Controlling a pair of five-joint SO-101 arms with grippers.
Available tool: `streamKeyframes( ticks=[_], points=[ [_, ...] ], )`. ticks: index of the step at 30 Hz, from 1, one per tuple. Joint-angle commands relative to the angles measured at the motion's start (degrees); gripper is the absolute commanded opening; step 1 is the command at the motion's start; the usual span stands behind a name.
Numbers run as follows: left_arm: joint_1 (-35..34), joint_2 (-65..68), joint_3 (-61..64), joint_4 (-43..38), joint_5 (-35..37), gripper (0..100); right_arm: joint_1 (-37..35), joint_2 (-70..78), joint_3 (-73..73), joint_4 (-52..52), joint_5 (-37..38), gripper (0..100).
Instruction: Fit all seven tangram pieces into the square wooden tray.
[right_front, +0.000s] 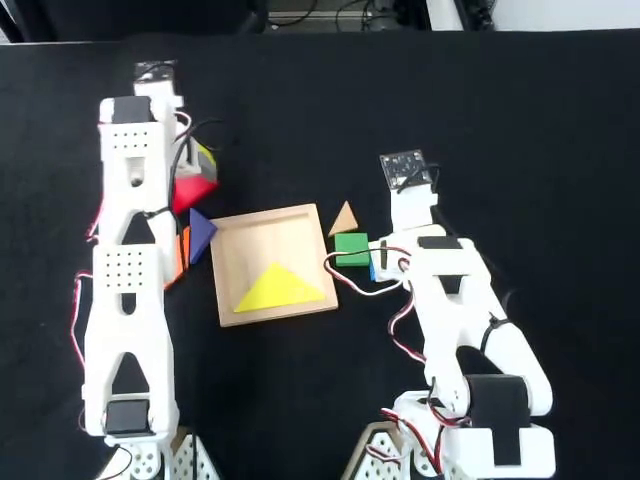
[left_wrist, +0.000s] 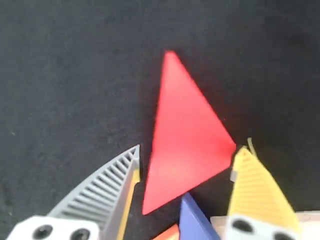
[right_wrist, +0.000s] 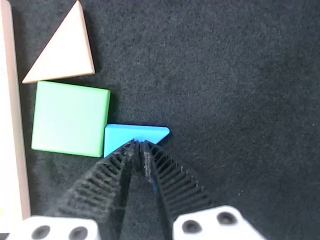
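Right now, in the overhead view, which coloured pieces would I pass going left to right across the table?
red triangle → yellow triangle, lying in the wooden tray → green square

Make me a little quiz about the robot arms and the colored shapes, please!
1. True or false: the yellow triangle lies inside the wooden tray.
2. Pick one: which piece sits between the two fingers of the left gripper? A) a green one B) a red one C) a yellow one
3. Fill the gap: the right gripper is shut, and its tips are at the ____ piece next to the green square.

Key: 1 true. 2 B, the red triangle. 3 blue, the blue piece.
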Motion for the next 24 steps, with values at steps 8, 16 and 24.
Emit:
streamKeyframes(
  ticks=[8,16,24],
  points=[
    [0.75,-5.45,1.27,0.35,-9.32,32,-1.41,0.75,-3.56,0.26,0.53,1.5],
    [1.54,-5.27,1.27,-3.16,-17.05,32,-1.41,0.75,-3.47,0.26,0.53,1.2],
    [1.71,-0.18,1.71,-8.62,-9.49,32,-1.41,0.75,-3.38,0.26,0.53,1.2]
  ],
)
